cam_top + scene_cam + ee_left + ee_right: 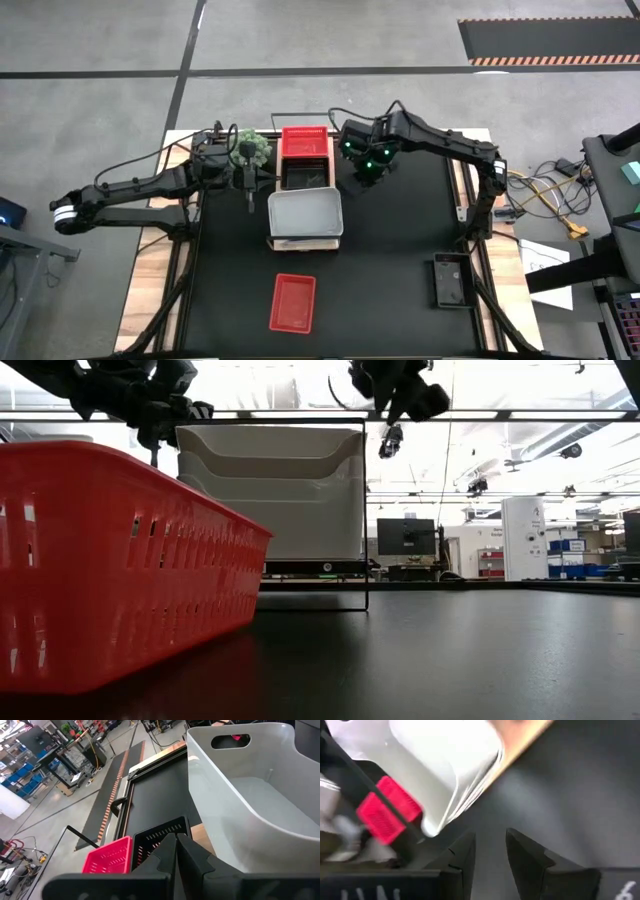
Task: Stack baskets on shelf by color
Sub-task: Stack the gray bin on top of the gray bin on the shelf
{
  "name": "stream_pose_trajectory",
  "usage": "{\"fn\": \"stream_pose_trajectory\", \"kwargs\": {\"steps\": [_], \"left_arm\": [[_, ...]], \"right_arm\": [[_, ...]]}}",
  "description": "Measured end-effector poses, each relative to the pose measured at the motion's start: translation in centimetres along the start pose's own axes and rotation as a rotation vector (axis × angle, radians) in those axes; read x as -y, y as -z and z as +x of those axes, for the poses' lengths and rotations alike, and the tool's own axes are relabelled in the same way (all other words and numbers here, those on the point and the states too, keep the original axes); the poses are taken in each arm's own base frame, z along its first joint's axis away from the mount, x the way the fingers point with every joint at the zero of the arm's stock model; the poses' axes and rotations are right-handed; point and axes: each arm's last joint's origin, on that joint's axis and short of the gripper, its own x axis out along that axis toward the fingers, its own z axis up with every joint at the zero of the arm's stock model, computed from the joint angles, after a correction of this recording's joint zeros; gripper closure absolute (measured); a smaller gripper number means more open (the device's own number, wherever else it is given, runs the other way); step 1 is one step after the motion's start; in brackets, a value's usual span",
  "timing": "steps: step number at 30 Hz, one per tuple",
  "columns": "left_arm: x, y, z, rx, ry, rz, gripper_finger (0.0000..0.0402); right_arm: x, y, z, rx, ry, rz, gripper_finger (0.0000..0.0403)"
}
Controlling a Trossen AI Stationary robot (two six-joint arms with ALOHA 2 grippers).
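The shelf (305,243) lies along the middle of the black table (400,270), its long axis running from the far edge toward the near edge in the high view. Only a strip of its light wood shows at the near end; baskets cover the rest.

Three groups sit in a row along the shelf. At the far end is a red basket (305,143). Next to it, in the middle, is a black basket (305,176). At the near end is a white basket stack (305,214); the low view shows nested rims, one inside another (270,490), under the thin dark wire frame (364,510). The white stack's long axis lies across the shelf.

A separate red basket (293,303) rests on the table near the front edge, well apart from the shelf, with its long axis parallel to the shelf. It fills the low view's left side (110,560), upright with its opening upward.

The left gripper (249,185) hangs just beside the shelf's left side, near the black basket. Its fingers (170,855) are pressed together and hold nothing.

The right gripper (365,172) hangs over the table to the right of the shelf. Its fingers (465,855) stand slightly apart with nothing between them.

A green ball-shaped plant (251,147) sits beside the left arm, near the red basket.
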Motion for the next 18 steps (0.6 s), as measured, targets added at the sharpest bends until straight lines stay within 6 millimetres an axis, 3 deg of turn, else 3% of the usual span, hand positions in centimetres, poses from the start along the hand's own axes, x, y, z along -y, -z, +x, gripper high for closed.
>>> {"fn": "stream_pose_trajectory", "kwargs": {"steps": [5,9,18], "left_arm": [[0.0,0.0,0.0,0.001,-0.001,0.000,0.0402],[0.0,-0.1,-0.2,0.006,-0.005,0.001,0.0402],[-0.1,-0.3,-0.6,0.017,-0.022,0.003,0.0402]], "right_arm": [[-1.0,-0.3,-2.1,0.192,0.090,-0.382,0.0301],[-2.1,-1.0,-2.7,0.324,0.080,-0.592,0.0284],[-3.2,-2.5,-0.5,0.426,0.050,-0.984,0.0217]]}}
